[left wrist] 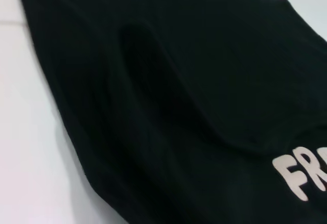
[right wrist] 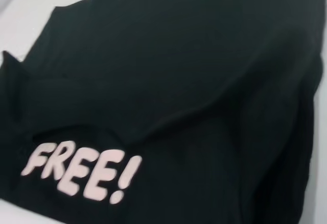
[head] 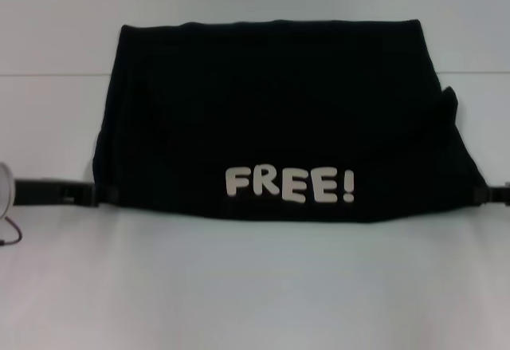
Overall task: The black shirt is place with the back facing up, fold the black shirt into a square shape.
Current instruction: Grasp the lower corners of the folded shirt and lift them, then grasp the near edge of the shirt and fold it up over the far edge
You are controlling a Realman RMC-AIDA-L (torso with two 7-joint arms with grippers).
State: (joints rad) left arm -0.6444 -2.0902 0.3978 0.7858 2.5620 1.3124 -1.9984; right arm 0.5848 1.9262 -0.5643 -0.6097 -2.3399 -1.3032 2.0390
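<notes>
Folded black shirt (head: 279,111) lying wide across bench (head: 255,286), print upright; left claw (head: 107,194) and right claw (head: 480,194) at its corners, grip unclear.

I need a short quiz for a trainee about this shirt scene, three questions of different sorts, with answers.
1. True or false: the "FREE!" print on the shirt faces up.
2. Where does each tool touch the shirt? A) both at the far edge B) left tool at the near left corner, right tool at the near right corner C) both in the middle
3. Fill in: in the head view, the print lies close to the shirt's ____ edge.

Key: 1 true; 2 B; 3 near. The shirt lies partly folded on the white table, wider at the near side.
</notes>
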